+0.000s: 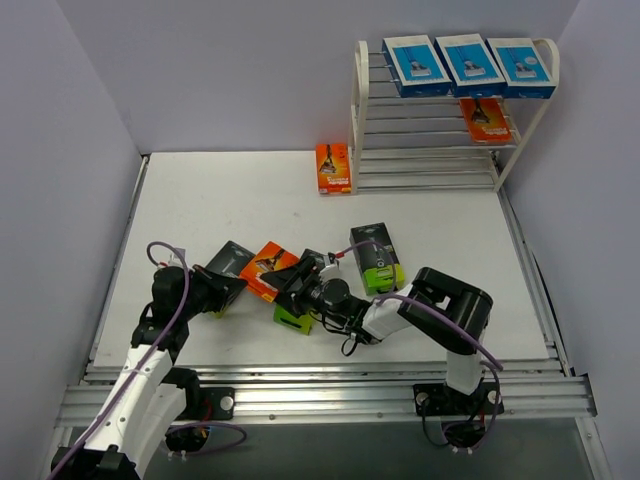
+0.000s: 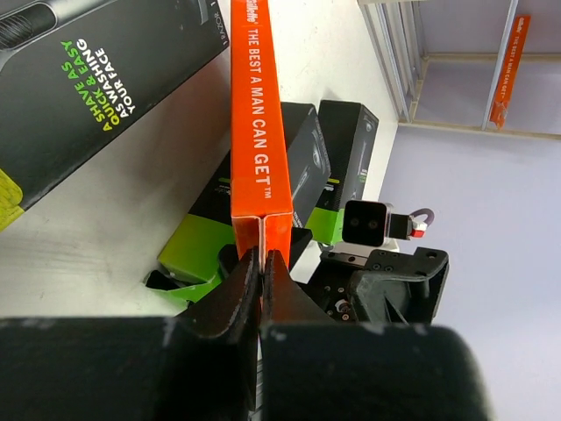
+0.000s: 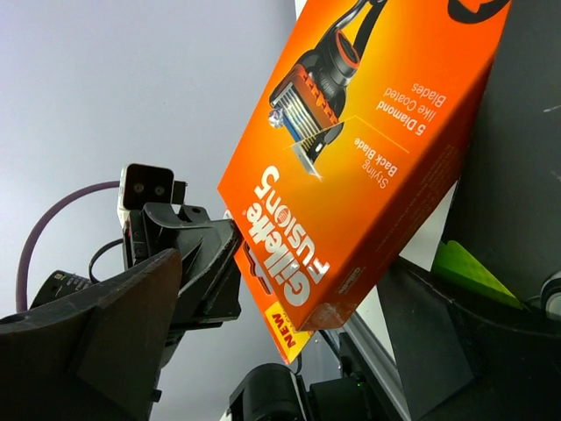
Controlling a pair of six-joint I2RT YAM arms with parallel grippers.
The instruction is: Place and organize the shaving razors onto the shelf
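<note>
My left gripper is shut on the thin tab end of an orange razor pack, holding it on edge above the table. In the top view that pack sits between both grippers. My right gripper stands open, its fingers on either side of the orange pack without touching it. Three black packs with lime-green ends lie around the grippers. Another orange pack stands beside the shelf. The shelf carries three blue-and-white packs on top and an orange one below.
Grey walls close in the table on the left, back and right. A metal rail runs along the near edge by the arm bases. The two arms meet close together at the front left of the table.
</note>
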